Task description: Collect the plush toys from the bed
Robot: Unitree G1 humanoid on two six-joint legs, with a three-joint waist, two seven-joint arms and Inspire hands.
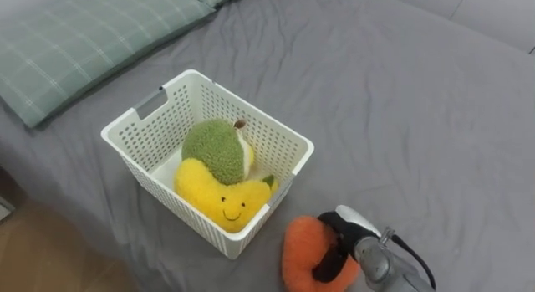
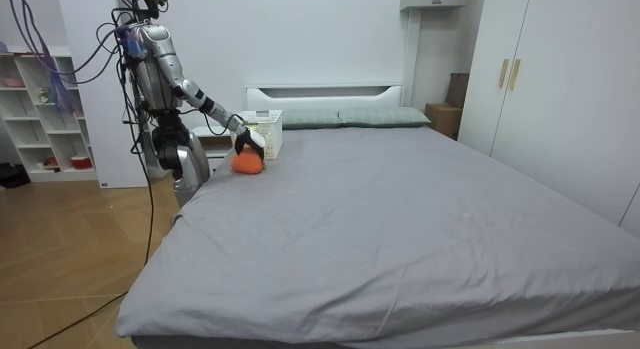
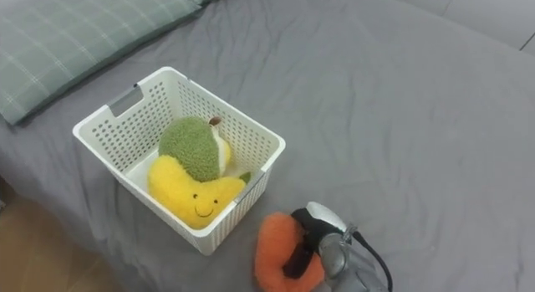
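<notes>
Where it lies on the bed [image 1: 418, 116] just beside the basket [image 1: 251, 108], the orange toy [image 1: 299, 246] is about to be clasped by the right hand [image 1: 338, 242], fingers starting to close on it. Judged soft, light and squashy, it is best held round its plump middle.

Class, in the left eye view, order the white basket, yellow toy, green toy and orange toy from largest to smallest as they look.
1. White basket.
2. Yellow toy.
3. Green toy and orange toy: about alike; the orange one is nearer and partly covered by the right hand.
</notes>
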